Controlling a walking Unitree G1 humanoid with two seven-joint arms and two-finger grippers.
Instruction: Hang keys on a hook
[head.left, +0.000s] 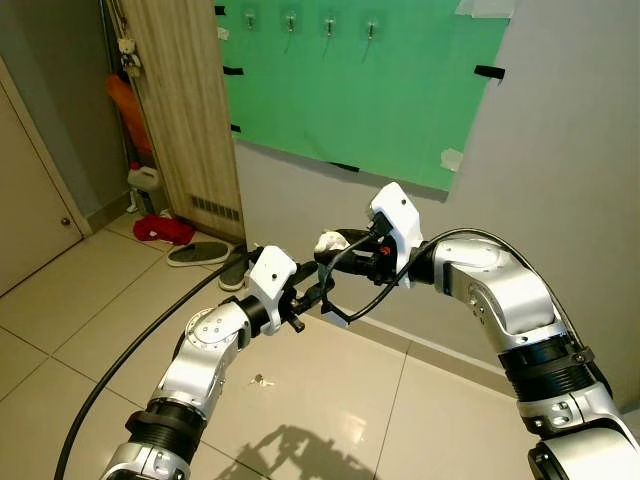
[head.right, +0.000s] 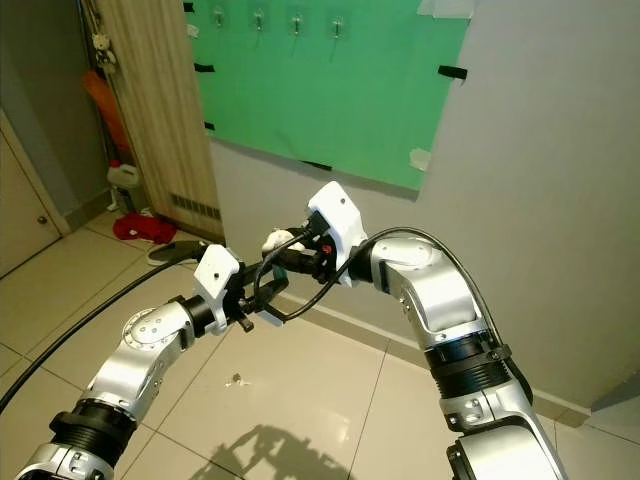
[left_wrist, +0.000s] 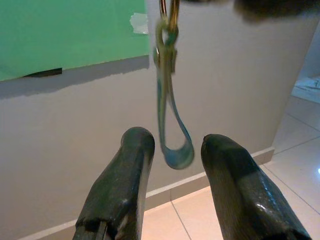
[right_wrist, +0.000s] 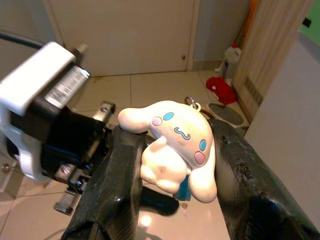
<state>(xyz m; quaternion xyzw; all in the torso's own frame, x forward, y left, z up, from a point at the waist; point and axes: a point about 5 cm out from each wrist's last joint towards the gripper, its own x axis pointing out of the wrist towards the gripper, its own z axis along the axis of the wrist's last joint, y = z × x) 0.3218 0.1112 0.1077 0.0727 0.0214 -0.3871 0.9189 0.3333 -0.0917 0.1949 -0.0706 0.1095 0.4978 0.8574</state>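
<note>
The keychain (right_wrist: 175, 145), a white cartoon-dog charm with a teal strap loop (left_wrist: 172, 125) hanging under its ring, sits at the centre of the head views, pinched at the charm between the two fingers of the right tool (right_wrist: 172, 170), which is closed on it. The left tool (left_wrist: 172, 150) is just below, fingers parted, with the bottom of the loop hanging in the gap between them; whether it touches either finger I cannot tell.

The green board (head.left: 370, 90) fills the upper middle of the frame, well above both arms, and the row of four small hooks (head.left: 290, 20) runs along its top edge, far from the keychain.

Risks, as I judge them: the right tool holds only the rounded, soft-looking charm, so it could squirm out during a lift. If the left tool closes off-centre, the limp strap may swing aside and be missed. A handover done loosely could drop the bunch to the tiled floor (head.left: 330, 390), where a small metallic object (head.left: 260, 379) already lies at lower centre. The hooks are small, so the ring could miss.

No containers hold anything relevant; a plastic jug (head.left: 143, 178) stands at the left by the wooden panel.
</note>
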